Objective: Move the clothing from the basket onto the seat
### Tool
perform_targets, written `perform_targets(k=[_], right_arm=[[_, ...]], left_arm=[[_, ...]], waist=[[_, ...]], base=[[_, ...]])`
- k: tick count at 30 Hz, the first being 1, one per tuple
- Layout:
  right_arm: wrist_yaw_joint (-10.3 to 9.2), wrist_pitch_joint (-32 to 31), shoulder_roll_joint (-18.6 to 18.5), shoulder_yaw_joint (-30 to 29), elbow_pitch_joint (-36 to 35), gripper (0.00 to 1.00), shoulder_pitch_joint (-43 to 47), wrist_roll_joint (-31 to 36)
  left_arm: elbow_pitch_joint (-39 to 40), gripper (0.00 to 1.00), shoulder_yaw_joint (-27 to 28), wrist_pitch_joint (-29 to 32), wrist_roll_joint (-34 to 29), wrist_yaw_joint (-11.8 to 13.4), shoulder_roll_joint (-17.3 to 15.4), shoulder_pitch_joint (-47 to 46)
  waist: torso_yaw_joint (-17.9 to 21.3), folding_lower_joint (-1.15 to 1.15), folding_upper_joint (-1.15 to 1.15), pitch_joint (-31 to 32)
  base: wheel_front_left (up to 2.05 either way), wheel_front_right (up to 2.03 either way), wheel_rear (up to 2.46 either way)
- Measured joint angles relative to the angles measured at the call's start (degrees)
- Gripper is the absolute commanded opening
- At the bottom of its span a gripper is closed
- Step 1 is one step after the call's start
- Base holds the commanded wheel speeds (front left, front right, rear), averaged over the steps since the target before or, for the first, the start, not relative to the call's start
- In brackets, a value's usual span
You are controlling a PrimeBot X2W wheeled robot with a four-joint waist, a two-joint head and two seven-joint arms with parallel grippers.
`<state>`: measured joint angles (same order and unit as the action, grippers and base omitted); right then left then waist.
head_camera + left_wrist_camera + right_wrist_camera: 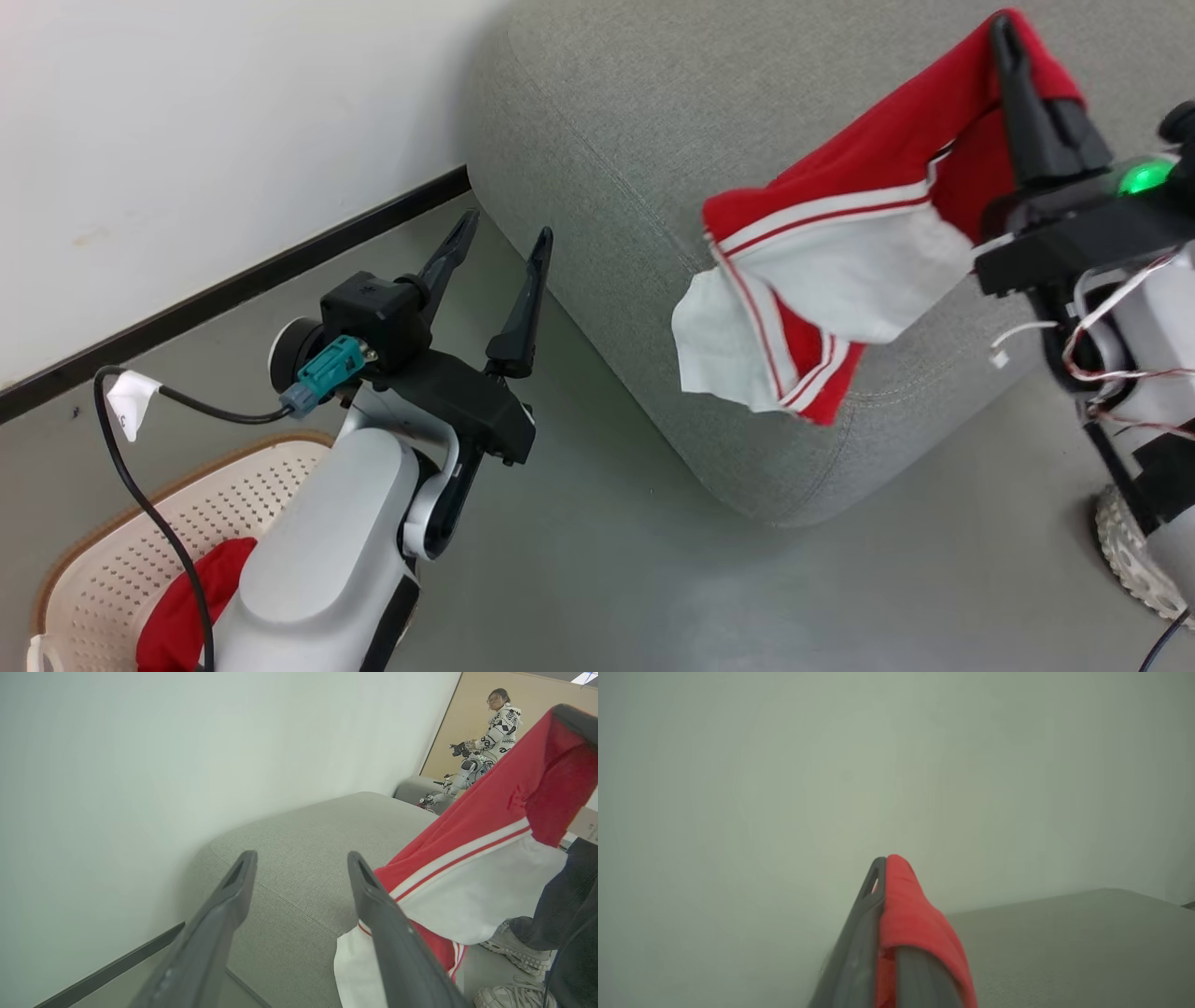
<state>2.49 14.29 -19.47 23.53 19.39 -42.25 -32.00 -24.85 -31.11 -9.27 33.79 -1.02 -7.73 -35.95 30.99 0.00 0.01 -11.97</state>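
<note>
Grey seat (653, 140); cream basket (121, 541) on the floor (607, 579) at lower left, a red piece (201, 588) inside; red-and-white clothing (840, 252) hanging at the seat's edge, pinched in closed right claw (1004, 33); left claw (507, 225) spread wide, empty

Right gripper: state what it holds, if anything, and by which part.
The right gripper is shut on the clothing, pinching a red fold at its upper edge; the rest hangs loose.
</note>
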Motion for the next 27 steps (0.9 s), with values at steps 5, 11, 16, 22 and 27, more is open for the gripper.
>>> perform_targets(k=[5,11,16,22,27], right_arm=[[-0.03,0.01,-2.64,-3.04,3.7,0.0,-3.63,-0.31],[-0.03,0.2,-3.92,-4.31,6.71,0.0,-7.97,-0.21],[-0.03,0.27,-4.02,-4.99,8.91,0.0,-10.84,-0.16],[-0.54,0.41,-5.77,-8.0,11.07,0.0,-12.44,-0.35],[-0.55,0.42,-7.76,-10.47,13.23,0.0,-14.04,-1.3]], left_arm=[[0.45,1.0,0.02,0.01,-0.12,0.21,-0.48,0.02],[1.25,1.0,0.21,0.09,-0.37,0.57,-1.65,0.01],[1.88,1.0,0.36,0.22,-1.52,0.86,-2.22,-0.1],[3.32,1.0,0.09,1.62,-1.94,1.09,-3.1,-0.32],[4.09,1.0,-0.37,2.71,-2.45,1.52,-3.24,-1.43]], waist=[[-0.13,0.0,0.0,-1.47],[-0.32,0.0,0.0,-3.71],[-0.48,0.0,0.0,-5.83],[-0.79,0.01,0.0,-8.72],[-1.53,0.01,0.0,-11.49]], base=[[0.0,0.0,0.0],[0.0,0.0,0.0],[0.0,0.0,0.0],[0.0,0.0,0.0],[0.0,0.0,0.0]])
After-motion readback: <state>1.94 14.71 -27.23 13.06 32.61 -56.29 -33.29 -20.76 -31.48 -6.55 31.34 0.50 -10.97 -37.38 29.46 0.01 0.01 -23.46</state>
